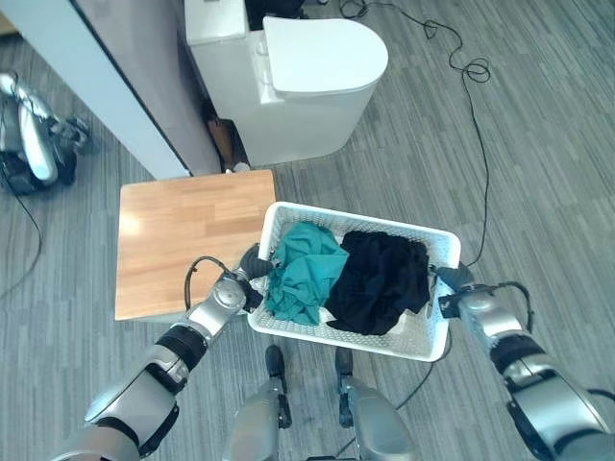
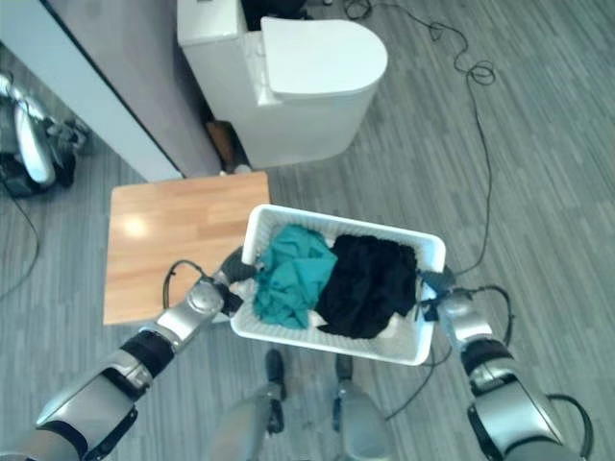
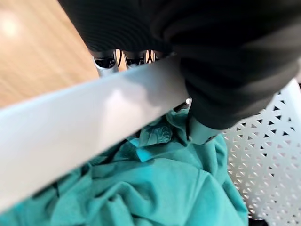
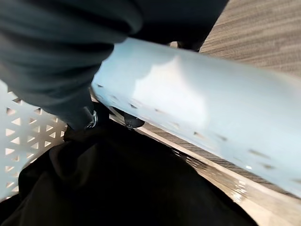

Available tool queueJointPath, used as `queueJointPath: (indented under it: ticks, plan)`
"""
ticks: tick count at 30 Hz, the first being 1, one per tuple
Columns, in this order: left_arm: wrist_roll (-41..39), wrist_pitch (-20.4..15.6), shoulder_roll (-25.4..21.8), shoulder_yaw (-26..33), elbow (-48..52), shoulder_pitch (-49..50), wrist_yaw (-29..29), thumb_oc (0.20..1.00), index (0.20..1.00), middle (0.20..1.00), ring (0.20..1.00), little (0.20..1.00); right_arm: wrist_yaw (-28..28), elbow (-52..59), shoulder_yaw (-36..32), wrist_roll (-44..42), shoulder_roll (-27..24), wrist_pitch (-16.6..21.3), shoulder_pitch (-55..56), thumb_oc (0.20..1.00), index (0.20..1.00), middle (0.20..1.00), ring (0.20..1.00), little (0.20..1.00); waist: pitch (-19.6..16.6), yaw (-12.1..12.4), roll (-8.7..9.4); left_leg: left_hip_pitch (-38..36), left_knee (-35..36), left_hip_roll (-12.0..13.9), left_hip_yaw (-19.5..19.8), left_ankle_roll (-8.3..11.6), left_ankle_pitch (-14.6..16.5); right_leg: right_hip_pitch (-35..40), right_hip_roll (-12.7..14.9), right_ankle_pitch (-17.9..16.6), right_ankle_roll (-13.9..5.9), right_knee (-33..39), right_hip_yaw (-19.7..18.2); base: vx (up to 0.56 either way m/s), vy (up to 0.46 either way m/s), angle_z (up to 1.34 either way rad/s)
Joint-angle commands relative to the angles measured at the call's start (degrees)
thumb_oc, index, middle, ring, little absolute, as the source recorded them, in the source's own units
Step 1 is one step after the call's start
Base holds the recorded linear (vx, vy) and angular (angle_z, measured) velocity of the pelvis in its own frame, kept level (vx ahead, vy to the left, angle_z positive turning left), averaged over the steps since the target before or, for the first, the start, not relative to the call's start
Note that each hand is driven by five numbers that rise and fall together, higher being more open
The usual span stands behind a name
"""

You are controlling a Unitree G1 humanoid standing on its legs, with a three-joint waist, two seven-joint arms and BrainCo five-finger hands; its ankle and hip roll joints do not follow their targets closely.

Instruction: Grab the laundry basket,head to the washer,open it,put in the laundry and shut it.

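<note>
The white perforated laundry basket is held between both arms, in front of the robot, its left end overlapping the corner of a wooden worktop. The left robot hand grips the basket's left rim, thumb hooked inside over the teal garment. The right robot hand clamps the right rim, thumb inside beside the black garment. Both garments lie heaped in the basket, teal on the left, black on the right, touching. A white toilet stands beyond the worktop on the grey plank floor.
</note>
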State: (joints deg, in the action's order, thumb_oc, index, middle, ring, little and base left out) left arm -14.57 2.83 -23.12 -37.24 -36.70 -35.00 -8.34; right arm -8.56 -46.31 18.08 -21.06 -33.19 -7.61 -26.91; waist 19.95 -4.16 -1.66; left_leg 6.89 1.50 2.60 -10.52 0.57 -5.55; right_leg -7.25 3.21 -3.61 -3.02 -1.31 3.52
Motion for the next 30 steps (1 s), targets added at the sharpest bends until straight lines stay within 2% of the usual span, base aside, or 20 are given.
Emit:
queueJointPath:
  ticks: [1,12,17,22,23,28,29,30]
  plan:
    - [3.4,-4.1,7.1,-3.0,3.1,-1.9,3.2,0.2,0.2,0.2,0.2,0.2,3.1,7.6,0.1,0.2,0.9,4.6,0.7,0.2,0.2,0.2,0.2,0.2,-6.2,0.0,0.39,2.2,-4.3,1.8,1.6,1.71,3.9,-2.1,2.5,5.4,-3.44,-6.1,2.3,0.05,-0.066,-0.11]
    - [8.0,-3.8,11.6,-4.3,1.2,0.9,6.3,0.2,0.2,0.2,0.2,0.2,6.3,24.0,-12.5,0.4,-2.0,6.4,23.6,0.2,0.2,0.2,0.2,0.2,-11.5,-3.7,-0.63,-4.5,-1.5,2.2,-0.1,1.96,4.4,2.7,1.8,6.6,-3.42,-4.5,0.8,0.04,-0.075,-0.1]
    - [9.9,-3.7,12.6,-4.0,-1.7,1.8,6.5,0.2,0.2,0.2,0.2,0.2,7.7,29.2,-17.3,-0.9,-2.0,6.7,31.6,0.2,0.2,0.2,0.2,0.2,-12.5,-5.2,-0.65,-6.1,-1.1,3.1,-0.8,2.48,4.2,3.5,0.7,7.2,-2.79,-4.2,-0.8,0.0,-0.111,-0.13]
    - [10.6,-3.8,12.6,-3.8,-2.6,1.8,6.5,0.2,0.2,0.2,0.2,0.2,8.4,30.6,-18.6,-2.0,-2.0,6.9,34.5,0.2,0.2,0.2,0.2,0.2,-12.6,-5.9,-0.52,-6.1,-1.5,4.2,-1.5,3.08,3.9,3.3,-0.3,7.2,-2.26,-3.9,-1.9,-0.04,-0.124,-0.25]
    - [10.8,-3.9,12.8,-3.5,-3.2,1.2,6.3,0.2,0.2,0.2,0.2,0.2,8.5,31.0,-19.5,-4.5,-1.6,7.6,35.9,0.2,0.2,0.2,0.2,0.2,-12.3,-6.5,0.02,-5.5,-3.5,5.9,-1.7,3.71,3.6,3.7,-1.6,7.5,-1.38,-3.6,-2.7,-0.07,-0.201,-0.26]
    - [10.8,-4.0,13.1,-2.8,-4.4,0.8,5.8,0.2,0.2,0.2,0.2,0.2,8.7,30.6,-18.7,-6.5,-1.3,8.3,35.9,0.2,0.2,0.2,0.2,0.2,-11.6,-6.8,0.79,-5.0,-7.5,7.6,-1.1,3.96,4.1,4.1,-3.2,7.7,-0.22,-3.6,-4.6,-0.06,-0.159,-0.12]
    - [10.6,-4.1,13.1,-2.6,-4.3,0.8,5.8,0.2,0.2,0.2,0.2,0.2,8.8,30.7,-18.5,-6.9,-1.3,8.5,35.7,0.2,0.2,0.2,0.2,0.2,-11.3,-6.5,1.12,-4.3,-9.4,7.8,0.2,3.92,3.9,4.3,-3.7,7.6,0.08,-3.6,-5.5,-0.08,-0.14,-0.63]
    - [10.3,-4.3,13.1,-2.2,-4.3,1.0,5.7,0.2,0.2,0.2,0.2,0.2,8.8,30.6,-17.9,-7.3,-1.3,8.5,35.7,0.2,0.2,0.2,0.2,0.2,-10.8,-6.0,1.61,-2.6,-13.4,7.6,3.4,3.52,2.7,4.2,-4.3,7.1,0.56,-3.6,-7.2,-0.06,-0.106,-0.78]
